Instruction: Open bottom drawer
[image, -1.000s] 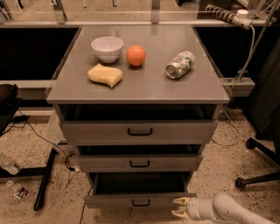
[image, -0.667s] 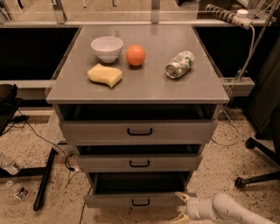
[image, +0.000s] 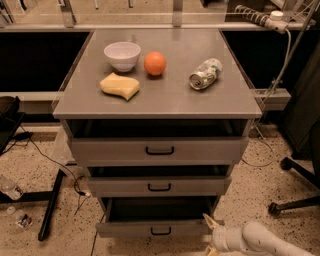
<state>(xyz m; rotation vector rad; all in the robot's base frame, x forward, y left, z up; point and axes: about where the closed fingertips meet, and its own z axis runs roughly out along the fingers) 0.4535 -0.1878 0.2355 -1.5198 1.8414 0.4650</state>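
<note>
The bottom drawer is the narrowest grey front of three, low on the grey cabinet. It stands slightly pulled out, with a dark gap above its front. Its small black loop handle is at the centre. My gripper, cream-coloured on a white arm, comes in from the lower right. It sits at the right end of the drawer front, well to the right of the handle. Its fingers are spread apart and hold nothing.
The middle drawer and top drawer also stand slightly open. On the cabinet top are a white bowl, an orange, a yellow sponge and a lying can. A black chair base stands at the right, and cables and a black bar lie on the floor at the left.
My gripper is still at the drawer front's right end, and its fingers have spread. The drawers have not moved.
</note>
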